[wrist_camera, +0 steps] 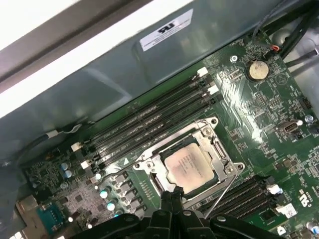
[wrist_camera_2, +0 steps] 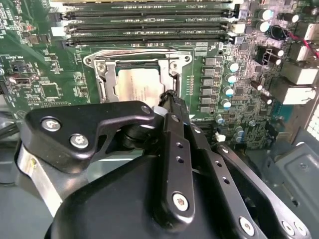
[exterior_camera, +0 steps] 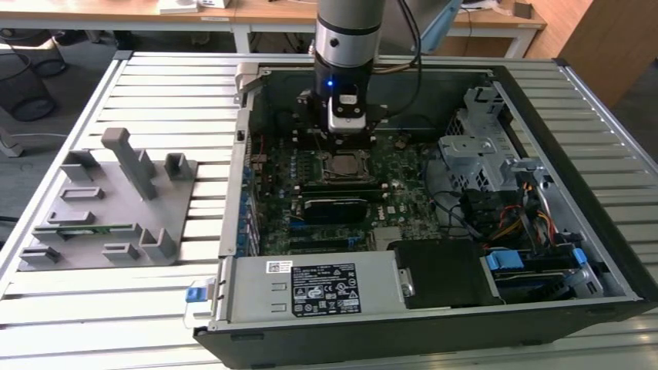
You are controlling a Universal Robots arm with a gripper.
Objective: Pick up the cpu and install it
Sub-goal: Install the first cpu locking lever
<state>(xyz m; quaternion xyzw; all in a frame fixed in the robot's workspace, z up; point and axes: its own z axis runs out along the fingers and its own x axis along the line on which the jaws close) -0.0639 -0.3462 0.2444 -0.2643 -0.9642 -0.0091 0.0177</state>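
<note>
Far left on the table (exterior_camera: 123,85): grey holder (exterior_camera: 113,193) with posts and slots, a green memory stick (exterior_camera: 98,229) lying in a near slot. No cpu visible on it.

Right of it, the open case (exterior_camera: 575,108) lies flat with the board (exterior_camera: 401,166) facing up. The power supply (exterior_camera: 319,287) is at the near edge.

Mid case: the arm (exterior_camera: 347,31) comes down from the far side over the far-middle of the board. The pincer (wrist_camera: 172,193) hangs just above the socket (wrist_camera: 149,162), off the cpu's edge and not touching it, as far as I can tell. In both wrist views the tips are pressed together with nothing between them, so it is closed and empty.

The cpu (wrist_camera: 189,167) sits flat inside the socket frame, silver top up and square to the frame. The empty memory slots (wrist_camera: 149,117) run alongside, just beside the socket.

Progress, my read: pick and place look done, because the chip is in its seat and out of the pincer. Full seating can't be confirmed. A thin lever rod (wrist_camera: 219,196) angles away from the socket corner, and I can't tell if it is latched or if the clamp plate is down. If locking counts, that part is unconfirmed.

Right side of the case: the metal drive cage (exterior_camera: 478,146), with a cable bundle (exterior_camera: 514,220) nearer. Both are well apart from the pincer.
</note>
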